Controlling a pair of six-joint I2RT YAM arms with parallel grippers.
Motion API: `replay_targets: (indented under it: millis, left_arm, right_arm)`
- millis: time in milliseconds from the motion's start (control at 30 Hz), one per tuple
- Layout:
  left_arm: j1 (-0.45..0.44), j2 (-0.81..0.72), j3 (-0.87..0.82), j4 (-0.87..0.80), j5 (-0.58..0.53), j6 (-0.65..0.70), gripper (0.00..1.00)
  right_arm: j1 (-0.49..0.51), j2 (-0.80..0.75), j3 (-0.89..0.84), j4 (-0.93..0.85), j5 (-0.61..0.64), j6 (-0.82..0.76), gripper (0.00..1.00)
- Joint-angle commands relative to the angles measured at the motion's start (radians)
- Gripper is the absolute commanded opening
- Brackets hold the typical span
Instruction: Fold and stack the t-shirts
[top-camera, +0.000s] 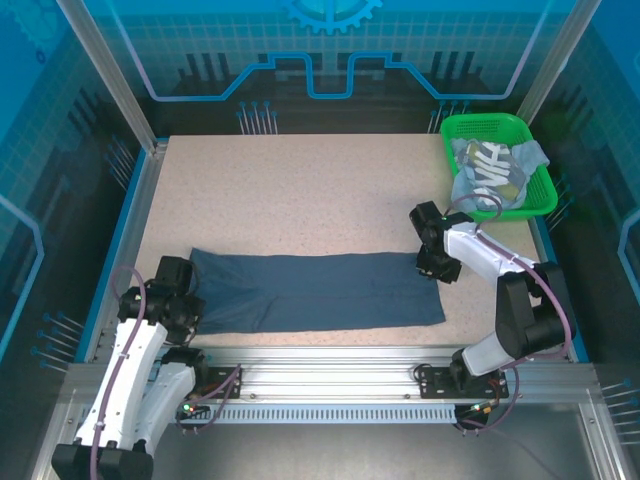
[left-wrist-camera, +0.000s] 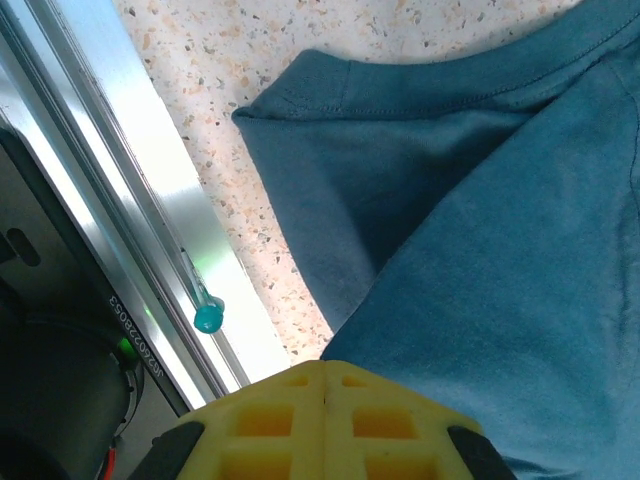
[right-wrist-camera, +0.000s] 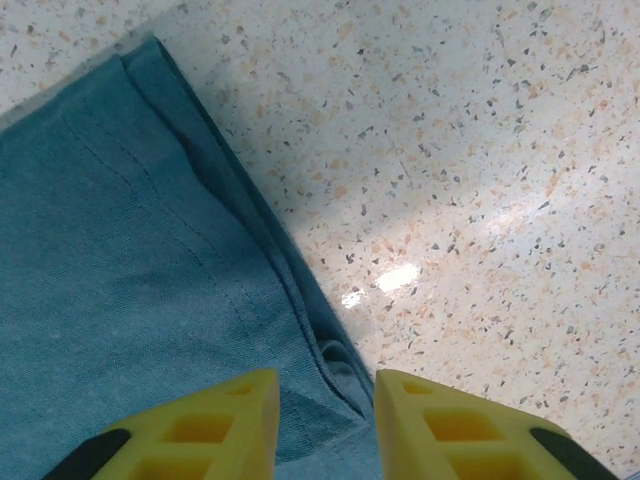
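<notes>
A plain dark slate-blue t-shirt (top-camera: 320, 290) lies folded into a long strip across the near part of the table. My left gripper (top-camera: 190, 300) sits at its left end. In the left wrist view the yellow fingers (left-wrist-camera: 325, 365) are pressed together, and the top layer of the shirt (left-wrist-camera: 500, 200) runs out from their tip. My right gripper (top-camera: 432, 262) is at the strip's far right corner. Its jaws (right-wrist-camera: 327, 385) stand apart over the shirt's hemmed edge (right-wrist-camera: 130, 250), a small pucker of cloth lying between them. A grey-blue t-shirt with white lettering (top-camera: 490, 170) is bunched in the basket.
The green mesh basket (top-camera: 480, 122) stands at the table's back right corner. Bare speckled tabletop (top-camera: 300, 190) stretches behind the strip. An aluminium rail (top-camera: 330, 370) runs along the near edge, close beside the left gripper (left-wrist-camera: 150, 200). Blue walls enclose the table.
</notes>
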Motion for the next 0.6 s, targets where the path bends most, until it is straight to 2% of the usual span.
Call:
replay_targets:
  millis: [0,567]
  left_arm:
    - [0.002,-0.007,-0.010,-0.016,0.024,-0.022,0.00]
    - [-0.006,-0.050,0.061,-0.087,0.088,-0.105,0.00]
  right_arm:
    - [-0.001,-0.026,0.017,-0.004,-0.022,0.007,0.27]
    - [0.041,0.050,0.096,0.025,-0.025,-0.039,0.23]
